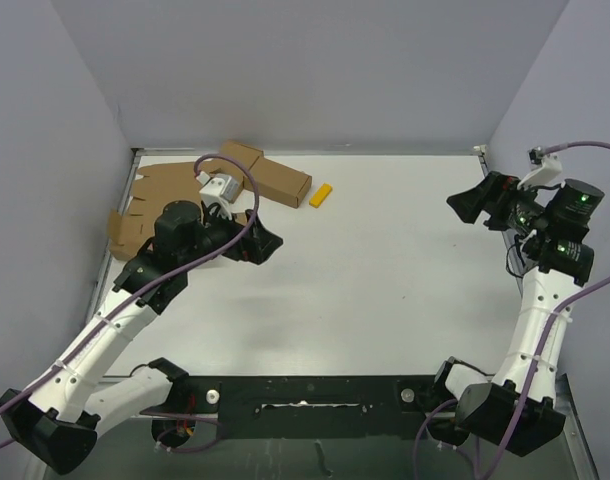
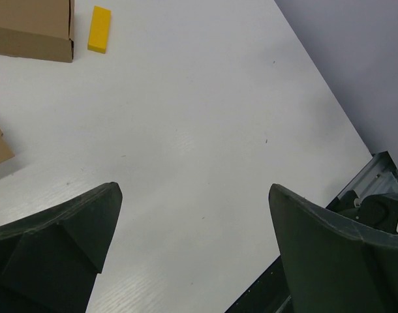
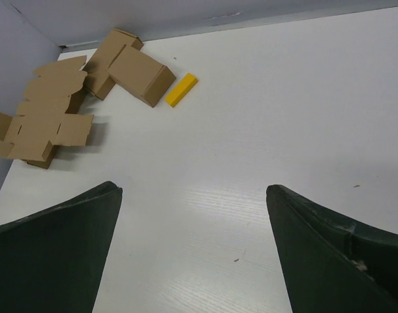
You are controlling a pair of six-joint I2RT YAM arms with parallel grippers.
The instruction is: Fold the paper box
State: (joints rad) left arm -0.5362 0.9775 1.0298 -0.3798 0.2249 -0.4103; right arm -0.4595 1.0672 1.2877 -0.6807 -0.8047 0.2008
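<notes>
The paper box [image 1: 128, 228] is a flat, notched brown cardboard sheet with its flaps laid out, down at the left edge of the top view and just beside the left wall. From the right wrist camera we see it [image 3: 45, 130] at the left edge of the frame, lying flat on the white table [image 1: 385, 260]. Right above it is more flat cardboard; whether it touches the sheet, overlaps it or is part of it, we can't tell.

Just to the right of the sheet, two small brown cartons [image 3: 130, 65] meet at a corner. Just to their right lies a yellow block [image 3: 181, 90], near them but not touching.

The left gripper [image 1: 265, 240] hangs over the table right of the sheet, with its arm crossing in front of it. In its own view its fingers [image 2: 194, 195] are spread wide with only bare white tabletop between them, and the yellow block [image 2: 99, 29] is at upper left.

Over at the right edge of the top view, the right gripper [image 1: 470, 205] is held high and well apart from the cardboard. Its fingers [image 3: 194, 192] are also spread wide, gripping nothing.
</notes>
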